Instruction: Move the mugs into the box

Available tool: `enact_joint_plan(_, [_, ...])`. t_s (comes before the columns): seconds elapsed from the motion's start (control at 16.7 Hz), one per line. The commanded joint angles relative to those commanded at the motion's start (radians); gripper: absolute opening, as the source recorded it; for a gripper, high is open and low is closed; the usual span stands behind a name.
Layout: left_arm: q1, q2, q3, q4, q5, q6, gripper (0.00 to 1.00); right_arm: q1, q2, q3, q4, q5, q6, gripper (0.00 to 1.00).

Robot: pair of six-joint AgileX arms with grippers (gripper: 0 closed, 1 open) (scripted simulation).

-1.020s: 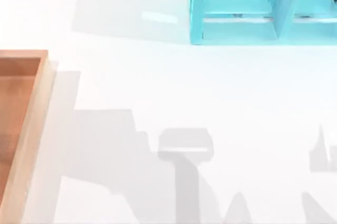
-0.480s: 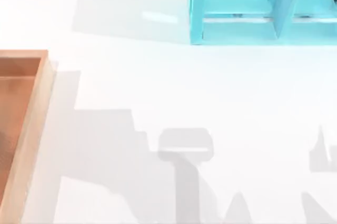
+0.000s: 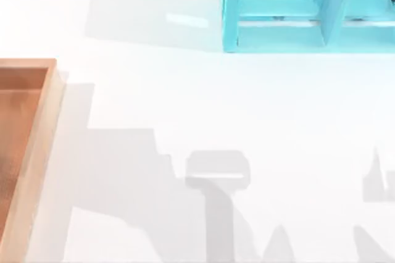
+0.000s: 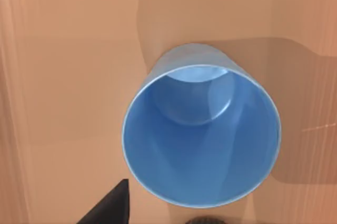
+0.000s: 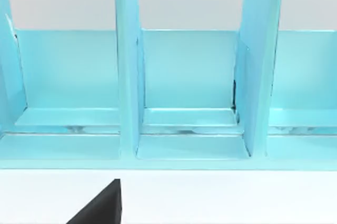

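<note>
The blue mug (image 4: pixel 201 129) sat over the wooden box's (image 3: pixel 37 146) orange-brown floor; the brown one was left; finger states: cannot tell.

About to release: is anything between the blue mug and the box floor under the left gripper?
Nothing visible. In the left wrist view the blue mug sits over the box's orange-brown floor, which is bare around it. One dark finger shows beside the rim. I cannot tell whether the mug touches the floor.
</note>
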Motion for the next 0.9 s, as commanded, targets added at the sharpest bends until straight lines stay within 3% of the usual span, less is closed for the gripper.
enact_joint_plan(0.3, [0.003,0.003,0.041,-0.039,0.001,-0.005,1.00,0.000,0.000,0.000,0.000,0.000,0.000,1.00])
enact_joint_plan(0.72, [-0.004,0.006,0.355,-0.352,-0.001,-0.005,1.00,0.000,0.000,0.000,0.000,0.000,0.000,1.00])
enact_joint_plan(0.9, [-0.006,0.002,0.401,-0.398,0.000,-0.005,1.00,0.000,0.000,0.000,0.000,0.000,0.000,1.00])
